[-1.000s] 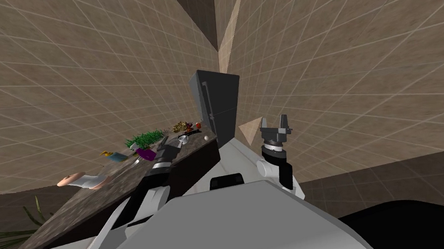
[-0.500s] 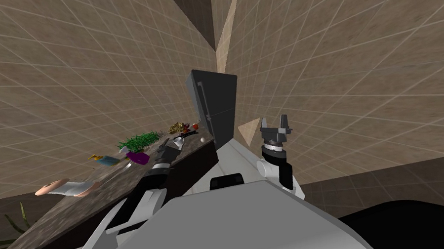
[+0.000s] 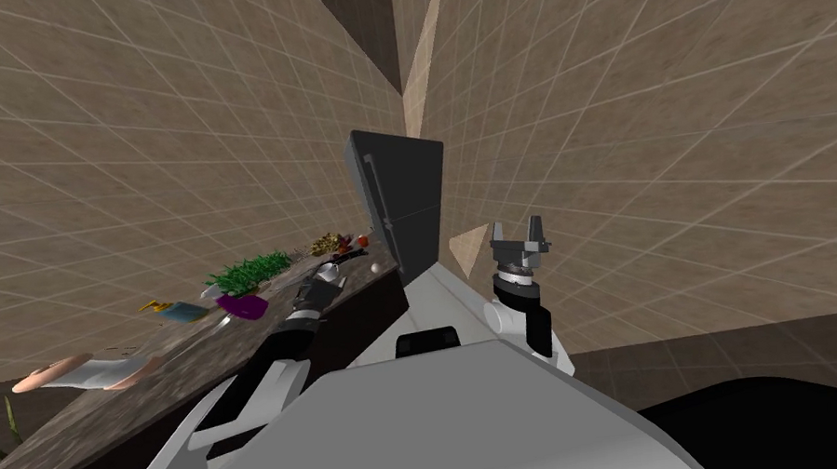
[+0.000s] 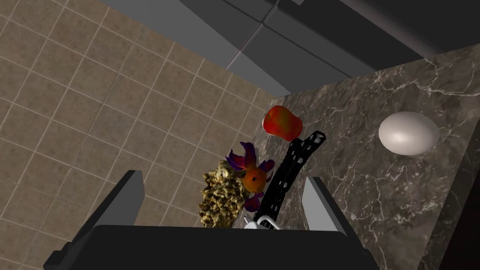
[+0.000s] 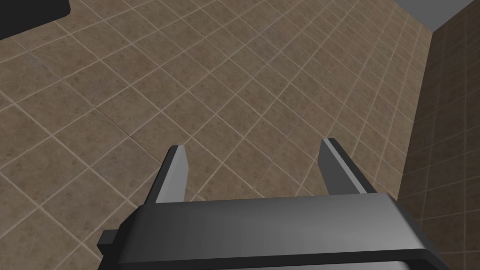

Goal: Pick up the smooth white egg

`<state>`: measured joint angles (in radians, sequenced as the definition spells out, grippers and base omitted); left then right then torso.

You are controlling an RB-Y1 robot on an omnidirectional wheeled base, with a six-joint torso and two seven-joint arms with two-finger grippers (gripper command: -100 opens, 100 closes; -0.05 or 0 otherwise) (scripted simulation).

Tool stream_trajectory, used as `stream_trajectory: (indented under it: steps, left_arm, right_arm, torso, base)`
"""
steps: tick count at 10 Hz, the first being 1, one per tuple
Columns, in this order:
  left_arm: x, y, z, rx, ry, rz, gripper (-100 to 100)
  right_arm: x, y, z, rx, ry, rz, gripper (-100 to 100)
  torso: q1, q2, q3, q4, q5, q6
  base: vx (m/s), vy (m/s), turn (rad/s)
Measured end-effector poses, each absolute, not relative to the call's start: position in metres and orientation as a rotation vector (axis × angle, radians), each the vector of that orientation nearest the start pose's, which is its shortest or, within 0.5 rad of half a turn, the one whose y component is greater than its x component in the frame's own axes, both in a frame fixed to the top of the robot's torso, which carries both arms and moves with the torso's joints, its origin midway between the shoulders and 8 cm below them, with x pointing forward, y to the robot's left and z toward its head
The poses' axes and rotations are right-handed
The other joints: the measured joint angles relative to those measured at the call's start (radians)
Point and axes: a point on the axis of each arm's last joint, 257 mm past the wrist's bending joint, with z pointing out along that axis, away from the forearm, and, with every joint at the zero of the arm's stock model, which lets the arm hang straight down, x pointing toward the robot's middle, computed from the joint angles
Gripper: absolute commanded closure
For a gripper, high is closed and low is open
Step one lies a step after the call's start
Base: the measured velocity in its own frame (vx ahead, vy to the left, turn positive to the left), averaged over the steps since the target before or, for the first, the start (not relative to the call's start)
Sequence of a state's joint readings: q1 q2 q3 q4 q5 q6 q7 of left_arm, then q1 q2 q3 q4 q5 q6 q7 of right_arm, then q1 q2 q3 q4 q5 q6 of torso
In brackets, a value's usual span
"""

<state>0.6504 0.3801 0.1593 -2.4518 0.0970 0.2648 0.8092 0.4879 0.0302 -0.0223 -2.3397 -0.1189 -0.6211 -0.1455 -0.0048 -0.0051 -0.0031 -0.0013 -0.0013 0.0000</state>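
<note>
Jaws of my left gripper (image 4: 224,178) stand wide apart and hold nothing, hovering above the dark marbled counter (image 4: 375,201). The smooth white egg (image 4: 408,133) is not between them. It lies on its side on bare counter, outside the gap, past my right-hand finger and apart from it, further ahead than the fingertips. In the head view the egg (image 3: 375,267) sits to the right of the left gripper (image 3: 327,276), close to the counter's front edge and near the dark grey fridge (image 3: 405,200) at the counter's end.

What lines up with the gap instead is a small cluster of things: a black perforated strip (image 4: 290,173), an orange and purple fish figure (image 4: 253,176) touching it, and a lumpy tan clump (image 4: 223,197) just beside the fish. A red apple (image 4: 281,123) sits beyond them, at the far tip of the strip, near the tiled wall and well apart from the egg.

My right gripper (image 5: 253,145) is raised to the right of the fridge, its fingers parted and empty.
</note>
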Motion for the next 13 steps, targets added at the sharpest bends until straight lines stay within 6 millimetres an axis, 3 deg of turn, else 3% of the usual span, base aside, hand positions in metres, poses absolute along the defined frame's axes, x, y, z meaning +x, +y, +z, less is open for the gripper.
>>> stream_trajectory:
  steps: [13]
  left_arm:
    - [0.337,0.38,-0.177,-1.989,0.771,-1.303,-100]
  right_arm:
    - [0.303,-0.298,0.074,0.627,0.337,1.529,0]
  torso:
    - [0.0,-0.003,-0.002,-0.001,0.0,0.0]
  base:
    - [0.095,-0.075,-0.003]
